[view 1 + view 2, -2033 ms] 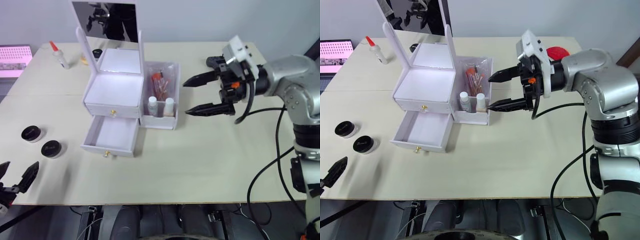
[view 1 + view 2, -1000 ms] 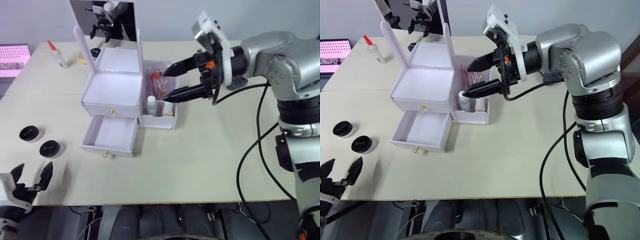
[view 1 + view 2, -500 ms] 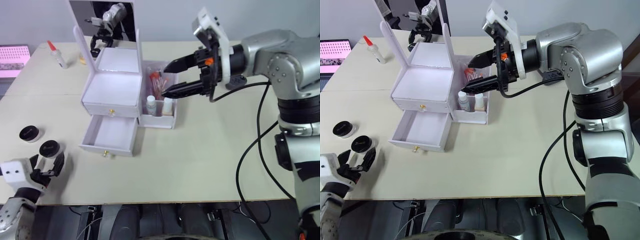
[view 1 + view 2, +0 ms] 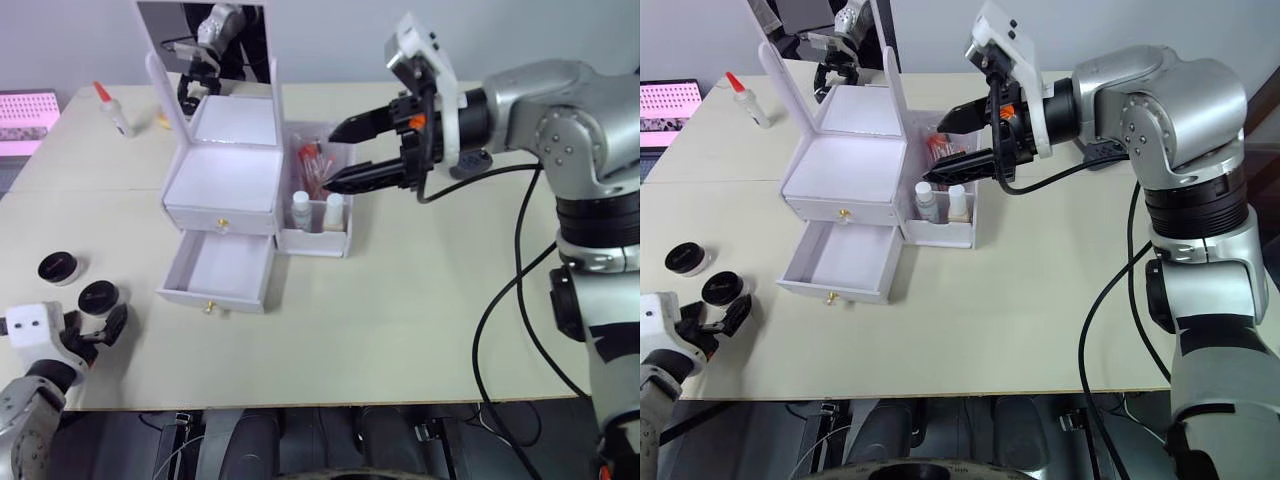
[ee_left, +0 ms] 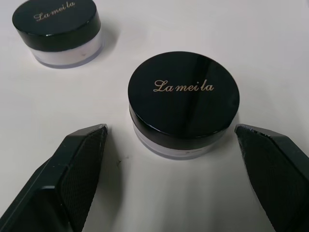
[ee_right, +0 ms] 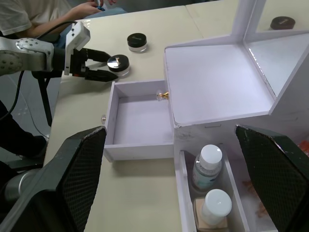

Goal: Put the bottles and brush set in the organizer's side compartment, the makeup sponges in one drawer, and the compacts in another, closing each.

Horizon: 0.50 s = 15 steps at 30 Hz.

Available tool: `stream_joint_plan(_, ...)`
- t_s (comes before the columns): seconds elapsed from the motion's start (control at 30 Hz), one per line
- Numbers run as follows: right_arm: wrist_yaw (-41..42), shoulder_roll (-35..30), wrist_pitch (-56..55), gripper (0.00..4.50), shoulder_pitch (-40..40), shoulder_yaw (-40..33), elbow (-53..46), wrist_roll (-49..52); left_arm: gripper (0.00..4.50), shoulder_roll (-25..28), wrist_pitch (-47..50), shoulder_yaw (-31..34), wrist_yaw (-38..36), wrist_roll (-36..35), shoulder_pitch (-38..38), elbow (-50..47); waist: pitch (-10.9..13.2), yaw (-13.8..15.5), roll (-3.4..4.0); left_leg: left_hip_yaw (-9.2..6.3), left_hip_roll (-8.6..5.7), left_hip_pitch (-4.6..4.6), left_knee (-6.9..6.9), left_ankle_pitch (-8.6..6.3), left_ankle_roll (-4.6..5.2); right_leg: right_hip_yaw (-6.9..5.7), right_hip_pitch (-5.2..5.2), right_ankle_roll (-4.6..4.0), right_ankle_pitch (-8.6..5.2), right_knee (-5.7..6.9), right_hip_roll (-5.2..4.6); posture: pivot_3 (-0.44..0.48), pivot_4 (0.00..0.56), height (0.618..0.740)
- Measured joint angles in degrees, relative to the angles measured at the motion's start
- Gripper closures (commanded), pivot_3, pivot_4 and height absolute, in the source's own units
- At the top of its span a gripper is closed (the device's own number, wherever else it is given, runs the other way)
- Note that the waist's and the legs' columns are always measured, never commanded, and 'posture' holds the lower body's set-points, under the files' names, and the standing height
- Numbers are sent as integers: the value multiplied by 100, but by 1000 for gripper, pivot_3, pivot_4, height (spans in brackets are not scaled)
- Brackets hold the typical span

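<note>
A: Left hand (image 5: pixel 169 145) is sitting low at the lower left of the head view, fingers spread wide on either side of the nearer compact (image 5: pixel 183 102) without touching it.

B: And the second compact (image 4: pixel 59 267) is lying just beyond it on the bench (image 4: pixel 420 290).

A: Up in the upper middle, the right hand (image 4: pixel 345 155) is hovering over the organizer's side compartment (image 4: pixel 322 236), fingers parted, gripping nothing.

B: Two bottles (image 6: pixel 208 166) are standing upright at the compartment's front, and the brush set (image 4: pixel 316 168) is lying behind them.

A: The lower drawer (image 4: pixel 218 272) is standing pulled out, with nothing showing inside. The upper drawer (image 4: pixel 222 220) is sitting shut.

B: A mirror (image 4: pixel 208 42) is rising behind the organizer (image 4: pixel 225 175).
</note>
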Motion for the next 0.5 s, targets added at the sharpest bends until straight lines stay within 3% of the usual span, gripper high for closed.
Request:
stream_joint_plan(0.37, -58, 43, -126, 0, 0, 0, 35, -8, 48, 360, 847, -45, 207, 5, -612, 45, 0, -12, 0, -1, 0, 2, -1, 0, 0, 1, 0, 1, 1, 4, 2, 0, 150, 740)
stream_joint_plan(0.5, -87, 44, -129, 0, 0, 0, 35, -8, 1249, 363, 1218, -42, 285, -25, -608, -170, 0, -5, 0, -2, 0, 2, -1, 0, 0, 0, -1, 2, 1, 5, 2, 0, 150, 740)
